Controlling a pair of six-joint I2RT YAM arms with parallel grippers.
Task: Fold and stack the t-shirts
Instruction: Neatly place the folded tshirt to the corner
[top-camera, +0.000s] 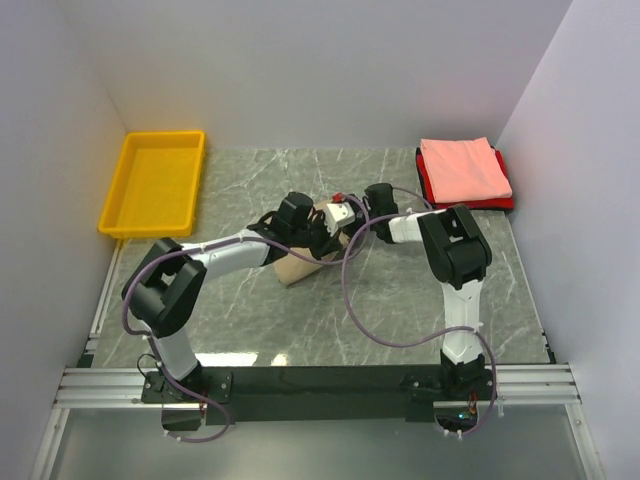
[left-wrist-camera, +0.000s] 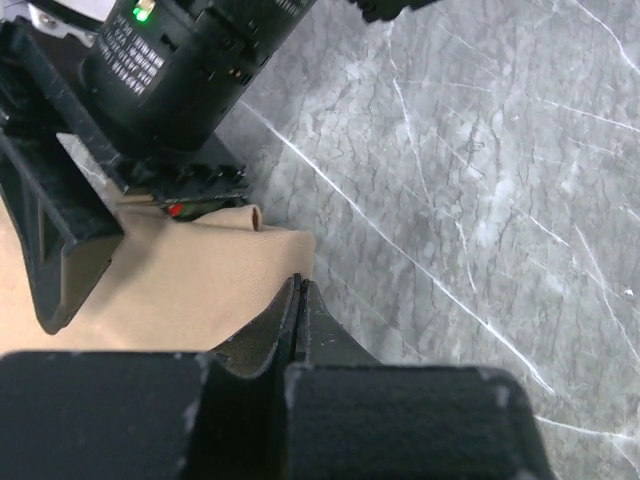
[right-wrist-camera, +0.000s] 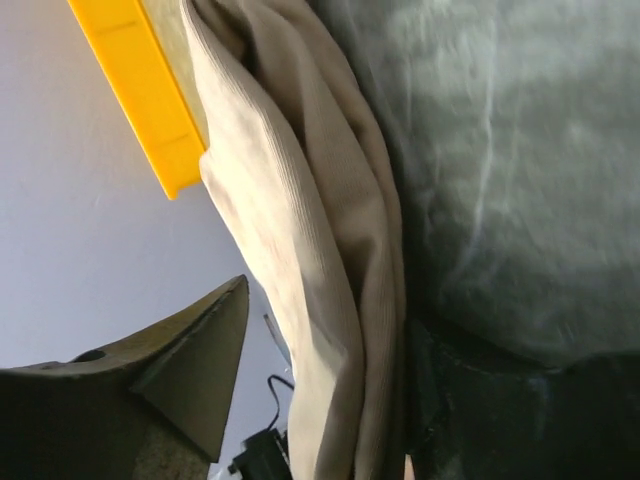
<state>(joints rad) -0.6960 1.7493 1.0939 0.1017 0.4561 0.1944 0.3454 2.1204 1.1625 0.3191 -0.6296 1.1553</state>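
A tan t-shirt (top-camera: 293, 268) lies bunched at the middle of the worktop (top-camera: 400, 310), the left tool (left-wrist-camera: 299, 288) pressed together at its edge, the right tool (right-wrist-camera: 330, 310) standing apart with tan folds hanging between its fingers (right-wrist-camera: 180, 380). A folded pink t-shirt (top-camera: 465, 167) lies atop a red t-shirt (top-camera: 426, 183) at the far right corner.

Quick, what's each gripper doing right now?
Left gripper: closed, apparently pinching the edge of the tan t-shirt.
Right gripper: open, with the tan t-shirt between its fingers but not clamped.
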